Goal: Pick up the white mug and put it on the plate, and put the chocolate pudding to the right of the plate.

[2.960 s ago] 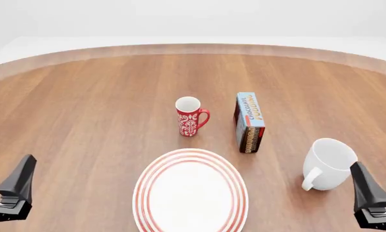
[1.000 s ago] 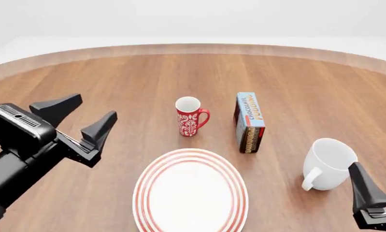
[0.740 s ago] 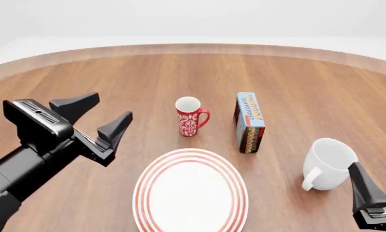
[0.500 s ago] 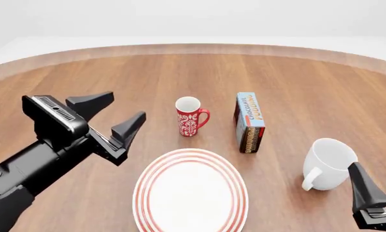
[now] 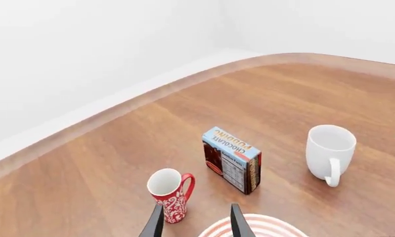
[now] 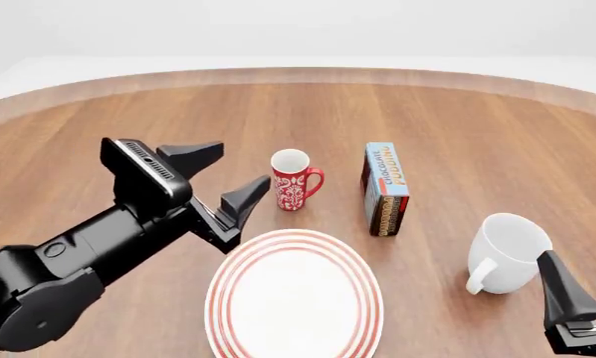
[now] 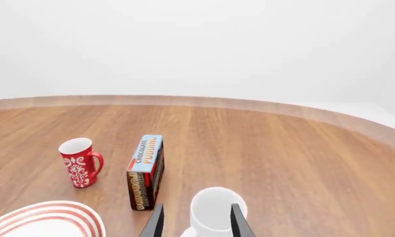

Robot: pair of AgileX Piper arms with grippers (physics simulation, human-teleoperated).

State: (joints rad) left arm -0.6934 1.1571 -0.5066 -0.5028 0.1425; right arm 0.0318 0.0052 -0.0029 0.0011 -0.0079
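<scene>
The white mug [image 6: 512,250] stands upright at the front right, handle toward me; it also shows in the left wrist view [image 5: 329,150] and the right wrist view [image 7: 214,213]. The plate [image 6: 294,298] lies at the front centre. The chocolate pudding [image 6: 384,186] stands on its edge between the plate and the white mug, beyond both. My left gripper [image 6: 243,165] is open and empty above the table, just left of the red mug and beyond the plate's left rim. My right gripper [image 6: 580,258] is open and empty, low at the front right, just right of the white mug, on its near side.
A slim red mug with a white pattern [image 6: 292,180] stands beyond the plate, left of the pudding, close to my left fingertips. The round wooden table [image 6: 457,127] stretches bare toward its far edge.
My left arm has swung in from the front left toward the centre, its open gripper rising and nearing the red mug. The right arm and all objects have stayed put.
</scene>
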